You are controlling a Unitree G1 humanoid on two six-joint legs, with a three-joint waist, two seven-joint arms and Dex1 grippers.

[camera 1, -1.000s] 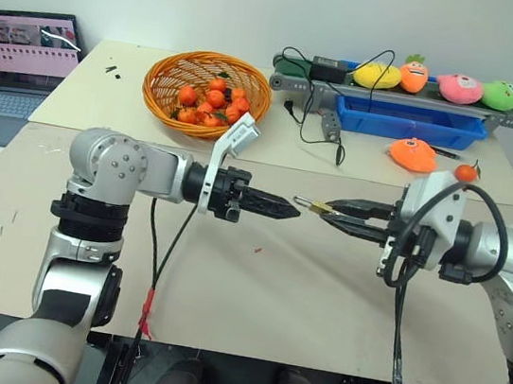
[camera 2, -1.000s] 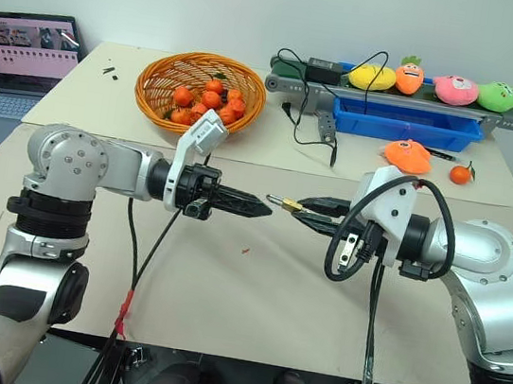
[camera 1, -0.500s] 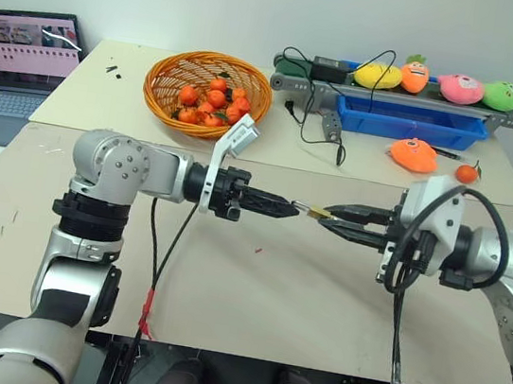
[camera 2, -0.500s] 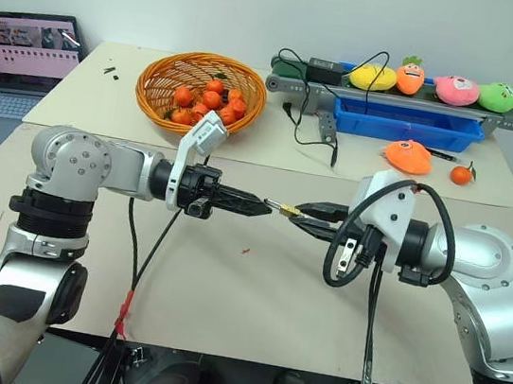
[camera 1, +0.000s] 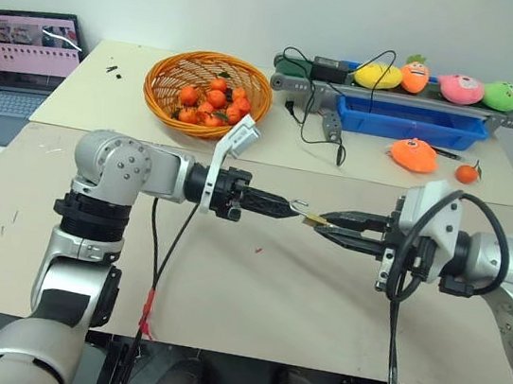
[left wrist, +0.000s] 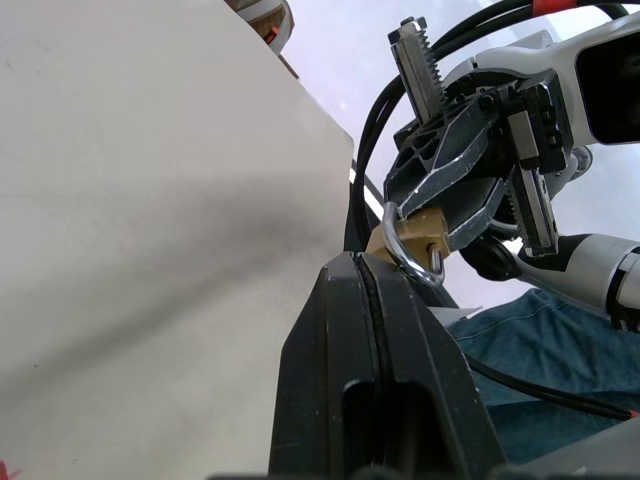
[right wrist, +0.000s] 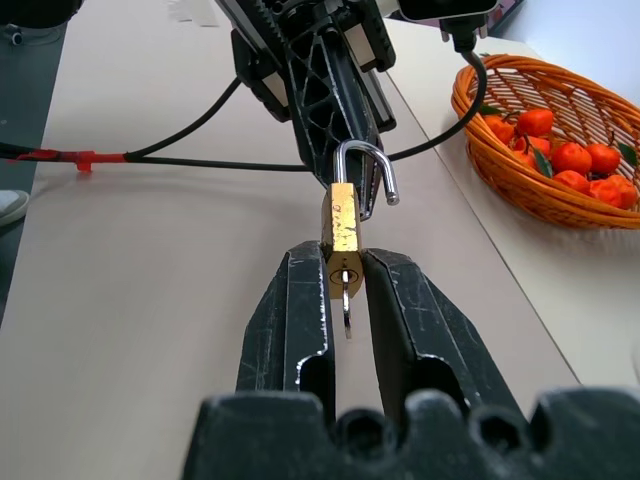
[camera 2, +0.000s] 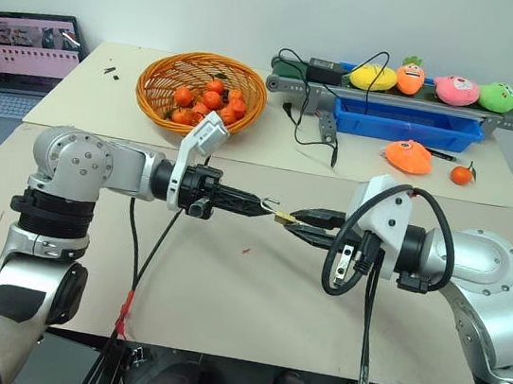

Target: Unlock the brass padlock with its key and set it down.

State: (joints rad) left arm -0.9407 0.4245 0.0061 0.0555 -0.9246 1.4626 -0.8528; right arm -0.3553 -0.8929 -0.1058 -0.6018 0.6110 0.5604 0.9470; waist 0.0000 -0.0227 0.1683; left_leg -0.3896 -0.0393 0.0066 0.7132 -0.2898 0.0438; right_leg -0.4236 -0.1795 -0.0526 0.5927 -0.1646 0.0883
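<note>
No readable writing on the small golden brass padlock (right wrist: pixel 342 234) or elsewhere. It hangs above the beige bench (camera 1: pixel 253 287), body clamped in the right gripper (right wrist: pixel 343 282) jaws, long axis along those fingers, its open silver shackle pointing at the left gripper (camera 1: pixel 289 206), whose jaws are clenched with the tip at the shackle. The thin silver key (right wrist: pixel 346 308) sits in the keyhole, pointing back toward the right wrist.

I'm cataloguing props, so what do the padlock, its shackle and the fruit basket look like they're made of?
The brass padlock body looks like brass: golden-yellow, dull metallic sheen with scuffs. Its shackle looks like polished steel or chrome, silver and mirror-bright, standing open. The basket seems woven wicker or rattan, orange-brown with visible weave; coloured plastic can't be ruled out.
</note>
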